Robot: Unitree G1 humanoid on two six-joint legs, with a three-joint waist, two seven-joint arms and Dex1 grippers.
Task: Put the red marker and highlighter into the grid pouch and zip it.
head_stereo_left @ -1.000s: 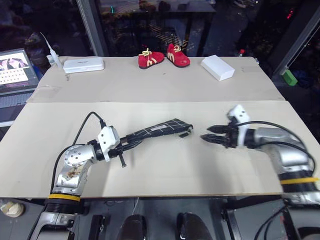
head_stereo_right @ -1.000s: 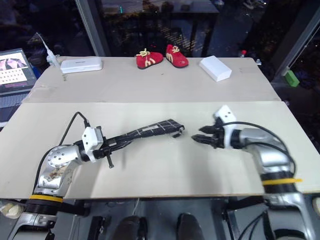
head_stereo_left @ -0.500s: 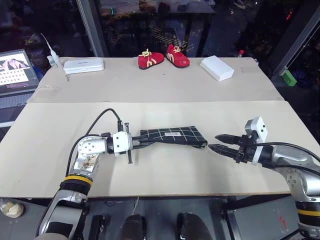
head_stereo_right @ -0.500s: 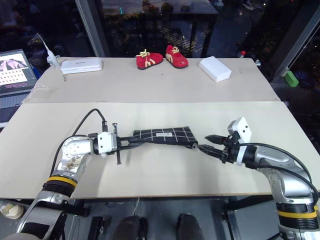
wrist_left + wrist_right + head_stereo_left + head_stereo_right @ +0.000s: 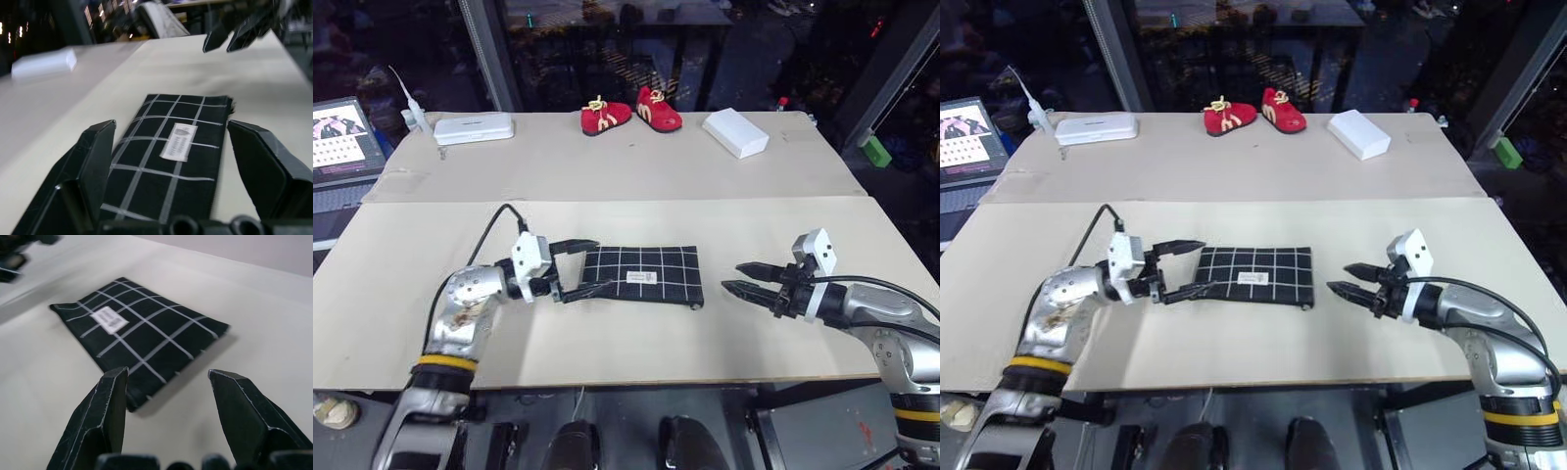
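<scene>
Lying flat: grid pouch [image 5: 646, 275] | left claw [image 5: 590, 266] agape, empty | right claw [image 5: 737, 277] parted, empty

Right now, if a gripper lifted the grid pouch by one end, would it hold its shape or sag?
Probably hold its shape: the grid pouch looks like padded fabric lying flat on the table. It appears light, so a push would likely slide it rather than tip it. Its contents cannot be seen.
</scene>
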